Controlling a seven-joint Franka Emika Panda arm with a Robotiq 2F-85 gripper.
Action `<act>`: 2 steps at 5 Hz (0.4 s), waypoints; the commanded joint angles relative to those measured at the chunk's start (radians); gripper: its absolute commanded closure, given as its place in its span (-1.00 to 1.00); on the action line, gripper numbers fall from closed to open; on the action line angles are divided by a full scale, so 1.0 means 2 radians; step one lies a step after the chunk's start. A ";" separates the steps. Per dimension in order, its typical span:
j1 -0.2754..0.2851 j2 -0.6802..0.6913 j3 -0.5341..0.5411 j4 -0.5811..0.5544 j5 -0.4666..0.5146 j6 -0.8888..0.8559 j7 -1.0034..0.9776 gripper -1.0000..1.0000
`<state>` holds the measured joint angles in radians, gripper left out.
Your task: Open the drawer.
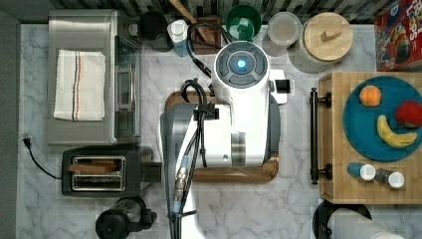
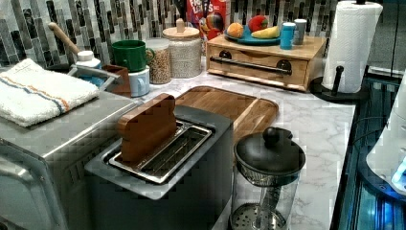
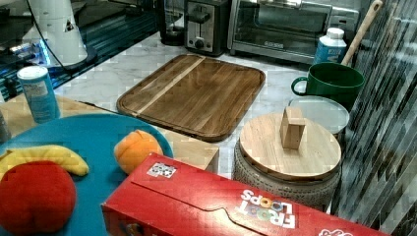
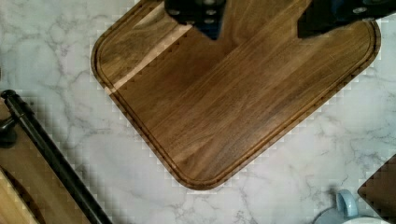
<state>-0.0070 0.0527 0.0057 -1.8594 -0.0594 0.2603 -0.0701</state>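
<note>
The drawer [image 2: 258, 67] is the front of a light wooden box at the top view's right, shut flush with the box, and it carries a long black bar handle [image 1: 314, 135] on two posts. In the left view the handle [image 2: 251, 64] runs across the drawer front. My gripper [image 4: 261, 18] hangs open over the dark wooden tray [image 4: 233, 98], with both dark fingertips [image 4: 196, 14] apart and nothing between them. In the wrist view the handle [image 4: 51, 154] lies off to one side, apart from the fingers. The white arm [image 1: 244, 114] covers the tray's middle in the top view.
A teal plate [image 1: 363, 124] with fruit and two shakers sits on the box top. A paper towel roll [image 2: 352, 45] stands beside the box. Jars, a green mug [image 2: 130, 55] and a cereal box line the back wall. The toaster oven [image 1: 89, 74], toaster [image 1: 99, 172] and French press [image 2: 268, 177] stand opposite the box.
</note>
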 commanded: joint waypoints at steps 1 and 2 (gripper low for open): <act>0.003 0.001 0.004 0.000 0.000 0.000 -0.001 -1.00; 0.004 0.002 0.005 0.002 -0.004 -0.004 -0.007 -1.00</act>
<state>-0.0210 0.0618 -0.0007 -1.8711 -0.0718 0.2510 -0.0705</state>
